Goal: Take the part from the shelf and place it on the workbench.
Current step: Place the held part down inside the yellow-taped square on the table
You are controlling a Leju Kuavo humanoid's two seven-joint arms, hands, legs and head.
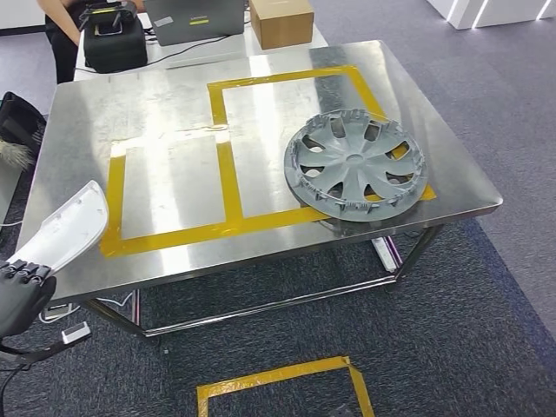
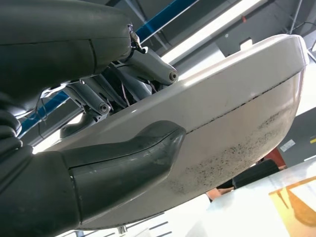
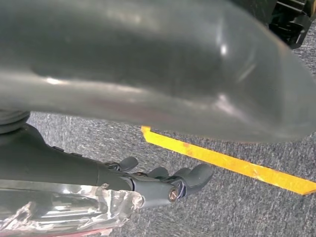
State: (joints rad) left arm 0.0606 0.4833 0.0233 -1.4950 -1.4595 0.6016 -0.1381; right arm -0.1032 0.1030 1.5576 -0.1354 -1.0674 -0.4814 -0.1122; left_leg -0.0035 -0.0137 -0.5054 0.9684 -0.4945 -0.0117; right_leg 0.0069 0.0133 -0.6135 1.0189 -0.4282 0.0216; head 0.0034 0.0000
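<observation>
One white part [image 1: 72, 228] overhangs the workbench [image 1: 164, 95] edge.

Dark grey robot hand [image 2: 123, 148]: glossy thick thumb, metal finger links with small round screws.

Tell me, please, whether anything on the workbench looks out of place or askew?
The grey wheel cover lies across the yellow tape outline, spilling over its right corner near the workbench edge rather than sitting inside.

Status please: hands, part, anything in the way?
Left hand grips white curved plastic part. Right hand holds nothing. Grey wheel cover lies on steel workbench.
</observation>
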